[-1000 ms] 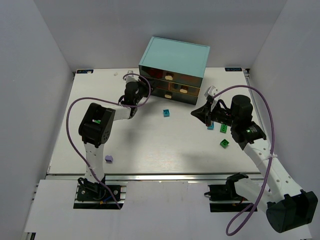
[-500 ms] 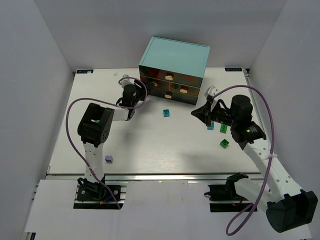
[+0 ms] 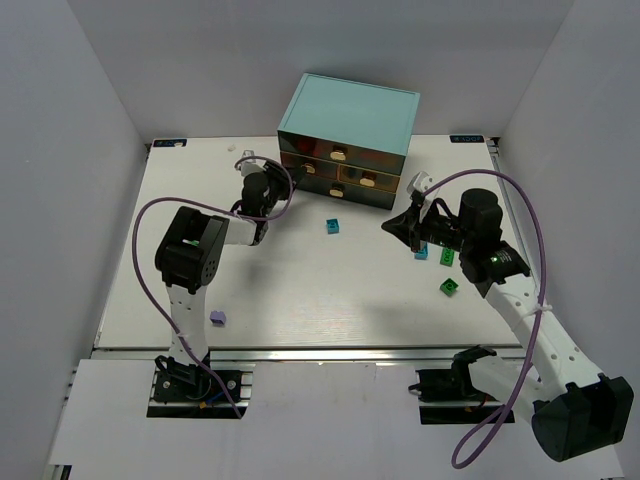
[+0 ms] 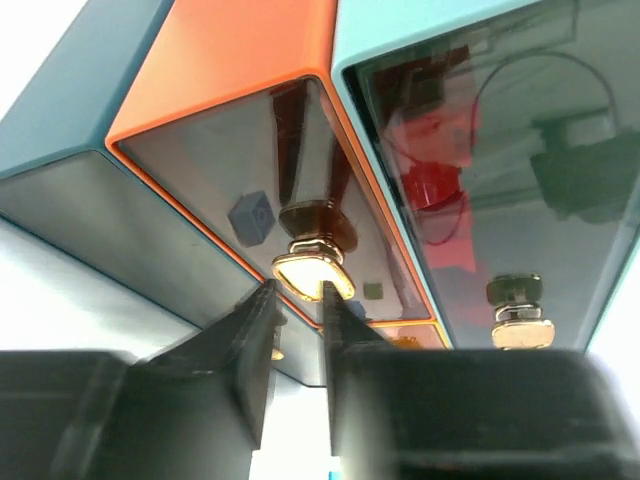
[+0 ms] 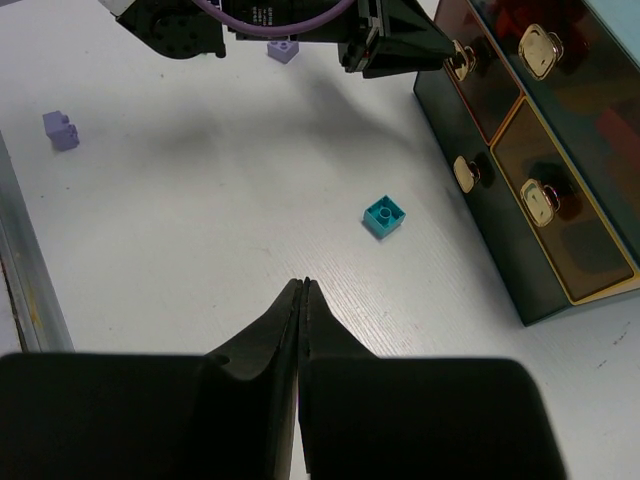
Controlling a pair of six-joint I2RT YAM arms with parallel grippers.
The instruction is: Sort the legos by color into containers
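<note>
I am reaching my left claw (image 4: pixel 295 292) far across the table (image 3: pixel 280 290) to the cabinet (image 3: pixel 350 112) face. Its fingers are standing narrowly apart at the tan handle (image 4: pixel 312 275) of the middle left drawer (image 4: pixel 200 180); I cannot tell whether they are pinching it. I am hovering my right claw (image 5: pixel 303 285) over the table, pressed together and empty, near a teal brick (image 5: pixel 384 216). Through the drawer's dark front a bluish brick (image 4: pixel 250 215) seems to be lying inside, though it may be a reflection. Red shapes (image 4: pixel 435 180) are showing in the next drawer (image 4: pixel 500 150). A green brick (image 3: pixel 449 287) and a lavender brick (image 3: pixel 217 318) are lying loose on the table.
</note>
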